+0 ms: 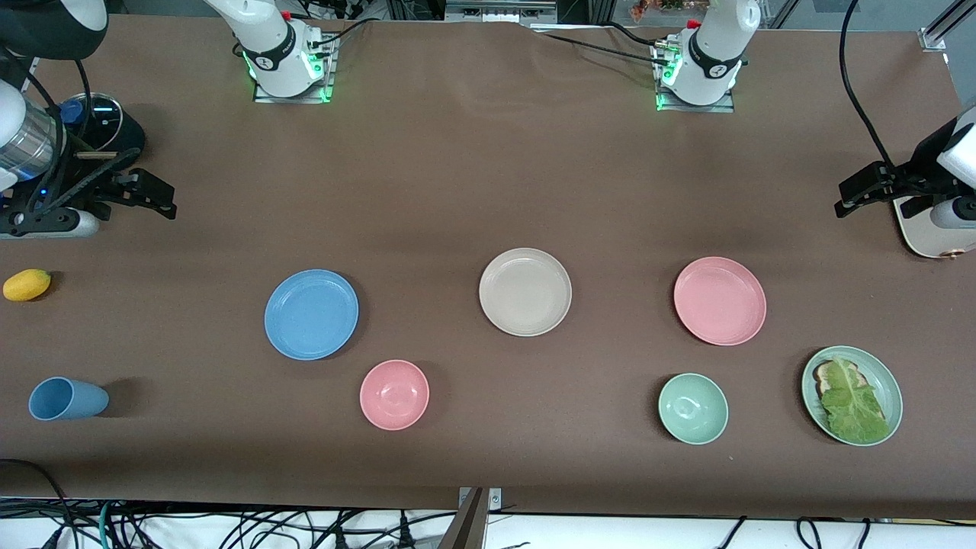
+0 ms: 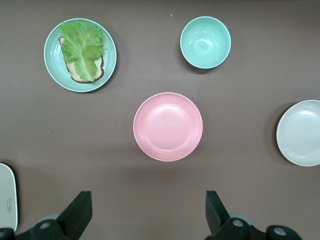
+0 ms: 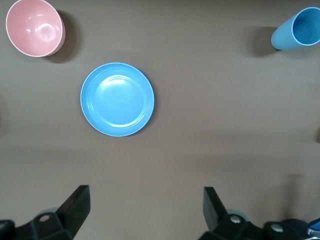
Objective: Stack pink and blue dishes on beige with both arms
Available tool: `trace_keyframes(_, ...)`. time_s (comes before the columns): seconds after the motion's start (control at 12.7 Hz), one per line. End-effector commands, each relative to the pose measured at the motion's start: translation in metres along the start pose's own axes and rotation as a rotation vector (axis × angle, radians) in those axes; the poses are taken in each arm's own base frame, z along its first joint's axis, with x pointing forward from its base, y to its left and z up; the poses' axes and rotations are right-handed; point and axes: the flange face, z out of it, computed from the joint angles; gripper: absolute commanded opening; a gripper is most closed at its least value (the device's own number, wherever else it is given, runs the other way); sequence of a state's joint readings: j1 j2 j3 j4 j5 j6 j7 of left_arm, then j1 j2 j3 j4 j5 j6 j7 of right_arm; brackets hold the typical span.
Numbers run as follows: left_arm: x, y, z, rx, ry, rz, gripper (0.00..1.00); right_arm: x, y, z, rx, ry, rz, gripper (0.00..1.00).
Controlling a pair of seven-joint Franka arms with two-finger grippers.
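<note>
Three flat plates lie in a row across the middle of the table. The blue plate [image 1: 311, 313] [image 3: 117, 99] is toward the right arm's end, the beige plate [image 1: 525, 291] [image 2: 301, 132] in the middle, and the pink plate [image 1: 719, 300] [image 2: 168, 126] toward the left arm's end. All three are bare and apart from each other. My right gripper [image 1: 149, 196] [image 3: 146, 207] hangs open and holds nothing, over the table at the right arm's end. Over the left arm's end, my left gripper [image 1: 858, 194] [image 2: 148, 210] is open too, nothing between its fingers.
Nearer the front camera lie a pink bowl [image 1: 394, 394] [image 3: 34, 27], a green bowl [image 1: 693, 408] [image 2: 205, 41], a green plate [image 1: 878, 374] [image 2: 52, 55] with bread and lettuce, and a blue cup [image 1: 67, 399] [image 3: 296, 30] on its side. A yellow fruit [image 1: 27, 284] and a white device [image 1: 926, 232] sit at the ends.
</note>
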State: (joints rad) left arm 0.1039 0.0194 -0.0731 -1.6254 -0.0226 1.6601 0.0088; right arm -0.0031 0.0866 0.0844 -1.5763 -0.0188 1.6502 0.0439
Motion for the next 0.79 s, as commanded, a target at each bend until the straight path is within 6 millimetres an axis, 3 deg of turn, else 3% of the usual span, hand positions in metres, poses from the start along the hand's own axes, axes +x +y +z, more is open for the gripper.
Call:
trace_keyframes(0.0,-0.0015,0.0016,0.0013,0.012,0.004,0.011,1.0,-0.0005,-0.0002,-0.0005,0.014,-0.022,0.008,1.0)
trace_keyframes(0.71,-0.0018,0.0025,0.0016,0.012,0.001,0.014,1.0,0.0022,0.0013,-0.0012,0.018,-0.017,0.006,1.0)
